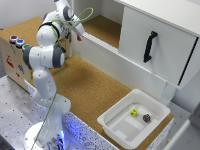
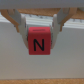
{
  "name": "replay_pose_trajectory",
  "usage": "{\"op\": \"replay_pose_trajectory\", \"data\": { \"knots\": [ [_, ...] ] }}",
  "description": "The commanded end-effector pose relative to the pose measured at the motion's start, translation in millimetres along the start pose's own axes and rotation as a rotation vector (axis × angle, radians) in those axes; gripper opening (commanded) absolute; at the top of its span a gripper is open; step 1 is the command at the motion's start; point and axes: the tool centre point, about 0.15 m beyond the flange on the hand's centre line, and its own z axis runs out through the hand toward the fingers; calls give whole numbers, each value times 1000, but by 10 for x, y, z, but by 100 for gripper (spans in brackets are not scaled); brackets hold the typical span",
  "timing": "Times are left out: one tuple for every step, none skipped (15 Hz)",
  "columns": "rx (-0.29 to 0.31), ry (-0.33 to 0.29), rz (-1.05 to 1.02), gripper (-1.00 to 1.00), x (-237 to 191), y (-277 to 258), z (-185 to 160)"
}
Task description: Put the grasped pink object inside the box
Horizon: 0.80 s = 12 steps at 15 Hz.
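The main risk is the long carry. The gripper (image 2: 39, 30) pinches the pink object (image 2: 39, 44), a small pink-red cube with a black letter N on its face, along most of its sides, so only a little of the cube hangs below the fingers (image 2: 19, 25). A quick swing or a jolt could make it slip or twist out before it reaches the box (image 1: 159, 107). In the exterior view the box sits at the lower right of the frame, well apart from the gripper at the upper left, so the whole brown table (image 1: 90, 85) lies between them. A release from too high could make the cube bounce over the shallow wall, or knock the yellow die (image 1: 134, 112) and the dark die (image 1: 146, 118) already lying inside. The big white drawer (image 1: 155, 40) with its black handle (image 1: 150, 46) juts out above the box's far side, and a careless arc could clip it.

The arm (image 1: 45, 55) stands on its base at the lower left of the exterior view, rises, then bends up and back toward the top of the frame, with its wrist near the white ledge. The cube itself is too small to make out there.
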Motion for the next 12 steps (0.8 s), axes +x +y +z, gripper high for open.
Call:
{"op": "replay_pose_trajectory", "data": {
  "knots": [
    [244, 64, -109, -100, -424, 1196, 448],
    [247, 53, -117, -100, -454, 1356, 526],
    [251, 39, -117, -100, -479, 1512, 607],
    [250, 23, -112, -100, -509, 1691, 702],
    [239, 6, -99, -100, -545, 1863, 768],
    [218, -18, -83, -100, -569, 2008, 827],
    [208, -56, -61, -100, -597, 2167, 871],
    [198, -78, -31, -100, -655, 2407, 873],
    [148, -96, -19, -100, -692, 2610, 883],
    [104, -115, -13, -100, -718, 2807, 907],
    [63, -139, -10, -100, -738, 3022, 928],
    [31, -157, -17, -100, -729, 3190, 943]
  ]
}}
